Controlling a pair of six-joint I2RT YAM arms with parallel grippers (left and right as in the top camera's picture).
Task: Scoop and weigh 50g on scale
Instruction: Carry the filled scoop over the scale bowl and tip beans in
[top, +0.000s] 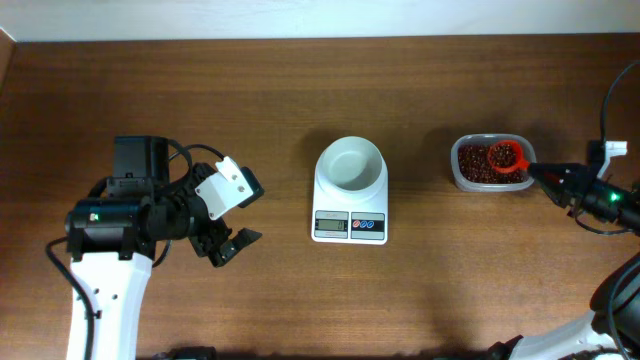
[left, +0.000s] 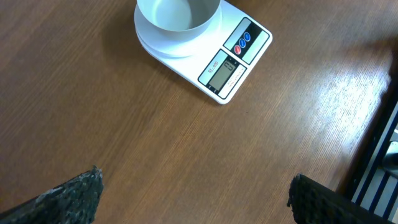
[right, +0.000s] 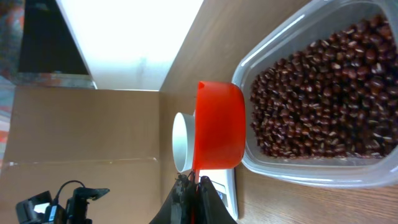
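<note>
The scale (top: 349, 226) is small and white, flat at the middle of the counter (top: 250, 90), with its grey display and red and blue buttons toward the near edge. Its white round bowl (top: 350, 163) is empty. The beans (top: 475, 165), small and dark red-brown, lie heaped in a clear tub (top: 490, 187) well to the scale's right, a good many inside a red scoop (top: 507, 158) there

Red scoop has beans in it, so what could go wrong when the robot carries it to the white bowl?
1. The scoop sits over the tub, with bare table between it and the bowl; beans might drop on the way.
2. The right gripper grips the scoop only by its thin end, so it could twist and tip.
3. Tipping it all in might overshoot on the scale.
</note>
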